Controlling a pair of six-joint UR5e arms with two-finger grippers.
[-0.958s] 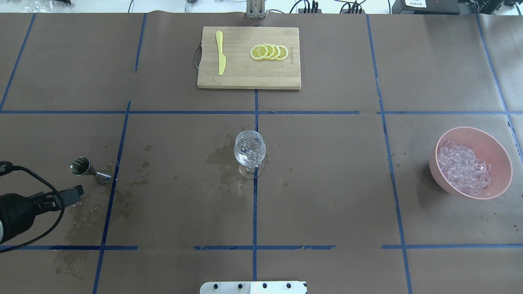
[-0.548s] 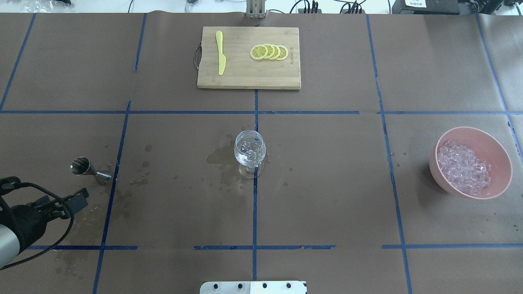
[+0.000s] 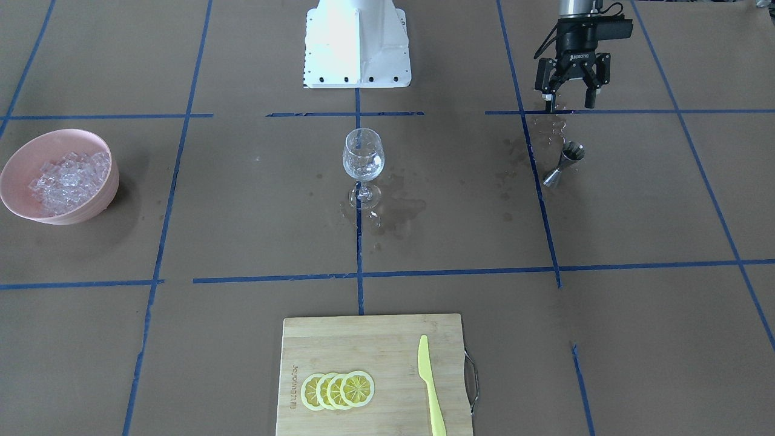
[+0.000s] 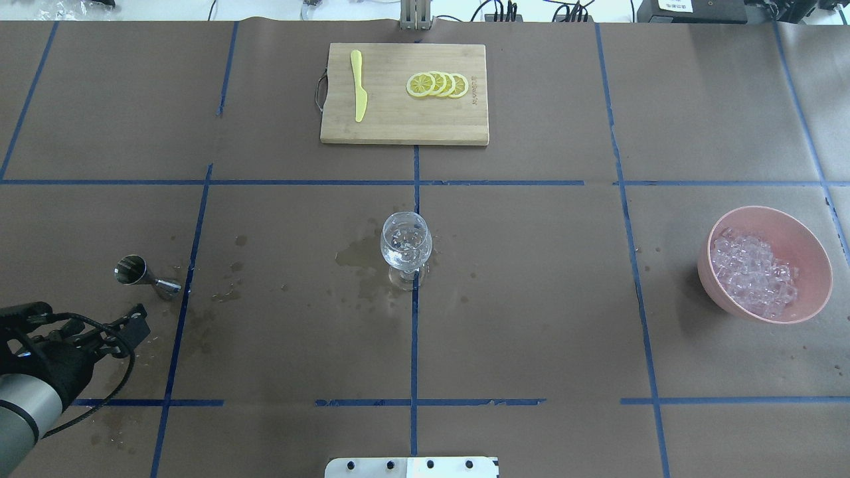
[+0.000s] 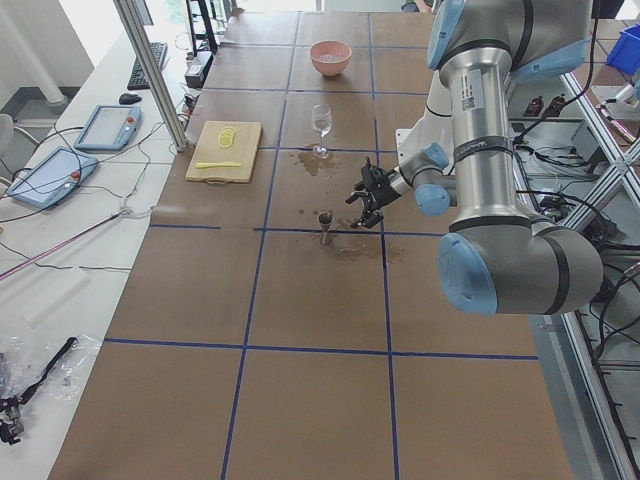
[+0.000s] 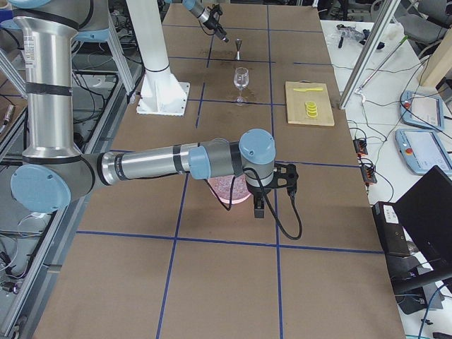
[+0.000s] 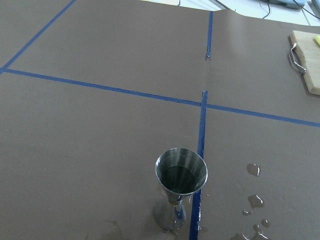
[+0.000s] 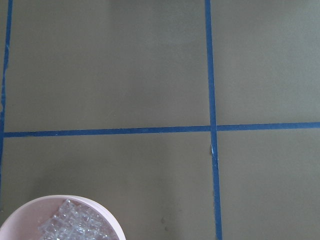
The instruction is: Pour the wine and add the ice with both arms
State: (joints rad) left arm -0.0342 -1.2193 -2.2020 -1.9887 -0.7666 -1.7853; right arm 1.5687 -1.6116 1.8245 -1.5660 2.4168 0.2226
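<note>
Left gripper [image 3: 568, 102]: fingers spread, holding nothing, hovering near the steel jigger [image 3: 563, 163] on the robot's side of it. The jigger stands upright at the table's left. Right gripper [image 6: 274, 192]: hangs beside the pink bowl [image 4: 813, 249] at the table's right; its fingers are spread. Ice [image 4: 754, 273] lies in that bowl. Wine glass [image 4: 406, 240] stands upright at centre among wet patches; no wine is visible inside.

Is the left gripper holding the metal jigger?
No, the jigger stands on the table by itself, apart from the open left gripper.
</note>
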